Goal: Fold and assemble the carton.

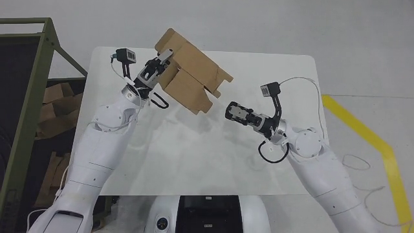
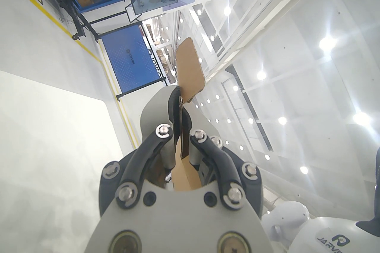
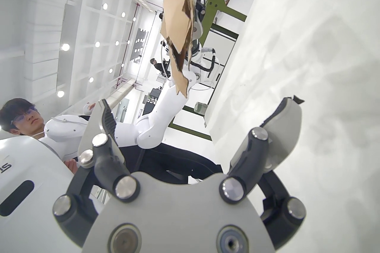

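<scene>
We start with the white counter [image 1: 194,158]. In the top view its widest stretch of open surface runs from the middle to the 6 o'clock edge, between the two arms. A narrower strip lies along the 12 o'clock edge.

Just beside the counter's 9 o'clock edge stands a green-framed bin [image 1: 40,42] holding loose cardboard pieces. One of its slanted struts comes close to the 10 o'clock corner, so that side is tight. On the floor past the 3 o'clock edge runs a yellow line [image 1: 362,129], starting close beside the counter and slanting away from it.

The brown carton [image 1: 191,74] sits between 11 and 12 o'clock of the counter's middle, partly folded, with its flaps pointing toward 4 o'clock. In the right wrist view it hangs in the air, lifted off the surface.

The left tool [image 1: 165,58] is at the carton's 10 o'clock edge, its fingers closed together on a cardboard panel. In the left wrist view the panel's edge is pinched between the pads and a rounded flap sticks out beyond them.

The right tool [image 1: 229,111] is between 4 and 5 o'clock of the carton, near its lower corner but not touching it. Its fingers are spread wide apart with nothing between them.
</scene>
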